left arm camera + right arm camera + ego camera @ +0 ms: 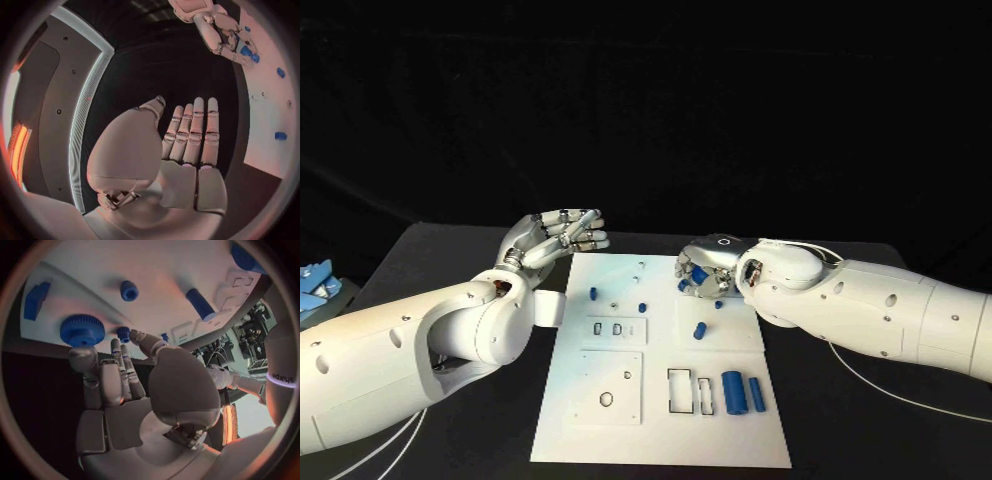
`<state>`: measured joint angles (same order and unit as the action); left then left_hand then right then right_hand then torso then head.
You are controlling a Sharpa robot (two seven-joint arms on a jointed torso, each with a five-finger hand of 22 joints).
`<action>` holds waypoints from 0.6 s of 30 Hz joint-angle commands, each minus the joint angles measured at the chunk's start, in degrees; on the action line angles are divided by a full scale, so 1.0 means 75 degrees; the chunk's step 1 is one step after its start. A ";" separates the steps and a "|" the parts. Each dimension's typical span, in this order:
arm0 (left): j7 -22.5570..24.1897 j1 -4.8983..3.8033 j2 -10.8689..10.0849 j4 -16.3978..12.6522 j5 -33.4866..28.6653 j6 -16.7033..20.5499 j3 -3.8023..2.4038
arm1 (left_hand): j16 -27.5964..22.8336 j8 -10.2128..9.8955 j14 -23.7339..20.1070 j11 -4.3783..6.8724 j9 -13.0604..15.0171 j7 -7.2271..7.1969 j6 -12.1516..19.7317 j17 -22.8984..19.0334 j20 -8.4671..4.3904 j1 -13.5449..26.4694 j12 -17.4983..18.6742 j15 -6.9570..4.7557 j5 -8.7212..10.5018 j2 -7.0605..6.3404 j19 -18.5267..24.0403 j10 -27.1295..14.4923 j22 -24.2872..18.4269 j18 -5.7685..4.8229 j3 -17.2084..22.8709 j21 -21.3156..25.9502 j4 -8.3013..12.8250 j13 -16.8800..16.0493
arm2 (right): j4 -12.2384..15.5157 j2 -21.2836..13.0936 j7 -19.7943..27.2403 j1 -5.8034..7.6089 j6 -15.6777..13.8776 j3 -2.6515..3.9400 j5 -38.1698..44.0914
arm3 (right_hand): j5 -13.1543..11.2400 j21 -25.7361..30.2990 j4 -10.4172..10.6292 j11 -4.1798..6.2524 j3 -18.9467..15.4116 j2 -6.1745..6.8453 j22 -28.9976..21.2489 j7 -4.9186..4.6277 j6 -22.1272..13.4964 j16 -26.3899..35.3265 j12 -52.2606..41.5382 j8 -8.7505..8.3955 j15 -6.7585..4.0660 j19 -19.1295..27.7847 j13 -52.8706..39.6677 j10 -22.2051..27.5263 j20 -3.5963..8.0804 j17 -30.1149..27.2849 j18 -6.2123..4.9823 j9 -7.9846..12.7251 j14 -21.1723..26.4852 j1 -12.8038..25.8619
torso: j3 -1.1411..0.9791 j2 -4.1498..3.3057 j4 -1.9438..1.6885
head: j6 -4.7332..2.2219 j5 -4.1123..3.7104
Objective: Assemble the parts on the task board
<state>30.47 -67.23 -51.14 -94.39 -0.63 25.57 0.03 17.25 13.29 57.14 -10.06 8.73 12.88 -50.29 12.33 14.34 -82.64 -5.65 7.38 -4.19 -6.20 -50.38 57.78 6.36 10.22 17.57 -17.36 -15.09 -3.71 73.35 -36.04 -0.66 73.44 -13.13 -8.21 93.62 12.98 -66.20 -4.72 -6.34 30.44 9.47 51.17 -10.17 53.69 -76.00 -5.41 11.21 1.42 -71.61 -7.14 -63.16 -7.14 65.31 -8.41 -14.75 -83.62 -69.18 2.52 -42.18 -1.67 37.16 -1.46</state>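
You see the white board (pixel 668 400) lying in the middle of the black table (pixel 430 250). Small blue parts lie on it.

Your left hand (pixel 560 237) floats over the table just past the board's far left corner. Its fingers (pixel 197 130) are straight and close together, and it holds nothing. It touches no part.

Your right hand (pixel 704 272) is low over the far right part of the board. In the right wrist view its fingers (pixel 122 372) reach toward a round blue knob (pixel 82 330) with ridges on its rim and a small blue peg (pixel 124 333) beside it. The fingertips are right at these two parts, but you cannot tell if they grip one or only touch.

Two long blue rods (pixel 731 392) lie side by side near the board's near right corner, the thinner one (pixel 756 394) closer to the right edge. Just beside them is an empty slot (pixel 681 390). A short blue part (pixel 702 329) lies nearer the middle of the board. Two small blue pegs (pixel 593 294) stand closer to the far left corner, one (pixel 643 308) a bit nearer the middle.
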 commanded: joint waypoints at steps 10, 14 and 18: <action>0.0018 -0.0015 0.0020 0.0034 -0.0032 -0.0134 -0.0009 | -0.0047 -0.0027 -0.0026 -0.0044 -0.0012 0.0061 0.0046 0.0007 -0.0003 0.0027 0.0051 0.0046 0.0023 -0.0056 -0.0042 -0.0034 -0.0010 0.0042 0.0024 0.0004 -0.0003 0.0009 | -0.0045 0.0050 0.0020 -0.0036 -0.0018 0.0003 -0.0010 | -0.0338 -0.0290 0.0105 0.0092 0.0315 -0.0292 0.0370 0.0073 0.0212 -0.0273 -0.0224 0.0147 -0.0074 -0.0150 -0.0081 -0.0327 0.0042 0.0244 0.0199 -0.0147 -0.0311 -0.0214 | 0.0005 0.0008 -0.0002 | 0.0036 0.0015; 0.0012 -0.0015 0.0017 0.0038 -0.0034 -0.0138 -0.0009 | -0.0053 -0.0034 -0.0028 -0.0046 -0.0014 0.0062 0.0053 0.0011 -0.0002 0.0030 0.0065 0.0048 0.0023 -0.0062 -0.0044 -0.0041 -0.0015 0.0042 0.0028 0.0007 0.0000 0.0009 | -0.0065 0.0053 -0.0019 -0.0040 -0.0065 0.0002 -0.0013 | -0.0486 -0.0400 0.0109 0.0130 0.0443 -0.0378 0.0532 0.0102 0.0294 -0.0357 -0.0288 0.0220 -0.0100 -0.0198 -0.0117 -0.0431 0.0067 0.0334 0.0222 -0.0224 -0.0323 -0.0301 | 0.0009 -0.0004 0.0001 | 0.0047 0.0006; 0.0006 -0.0016 0.0020 0.0031 -0.0040 -0.0151 -0.0010 | -0.0053 -0.0034 -0.0028 -0.0046 -0.0014 0.0062 0.0053 0.0011 -0.0002 0.0030 0.0065 0.0048 0.0023 -0.0062 -0.0044 -0.0041 -0.0015 0.0042 0.0028 0.0007 0.0000 0.0009 | -0.0093 0.0063 -0.0046 -0.0047 -0.0066 -0.0001 -0.0005 | -0.0496 -0.0408 0.0107 0.0133 0.0454 -0.0383 0.0543 0.0104 0.0301 -0.0370 -0.0290 0.0228 -0.0102 -0.0200 -0.0120 -0.0435 0.0069 0.0353 0.0223 -0.0232 -0.0326 -0.0310 | 0.0008 -0.0021 -0.0016 | 0.0064 0.0014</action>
<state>30.31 -67.25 -51.11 -94.06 -0.71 25.57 0.02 17.03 13.29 57.14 -10.25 8.68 12.88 -50.29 12.32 14.34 -82.64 -5.31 7.38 -4.19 -6.20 -50.38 57.55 6.29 10.22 17.56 -17.36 -15.09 -3.71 72.75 -35.66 -0.69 73.17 -13.36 -8.21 93.42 9.51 -69.06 -3.87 -5.41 33.39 7.10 55.19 -9.33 55.60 -78.47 -7.40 12.83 1.11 -72.75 -8.00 -66.14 -6.57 67.92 -7.52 -16.45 -83.94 -71.50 2.57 -42.21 -1.70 37.52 -1.38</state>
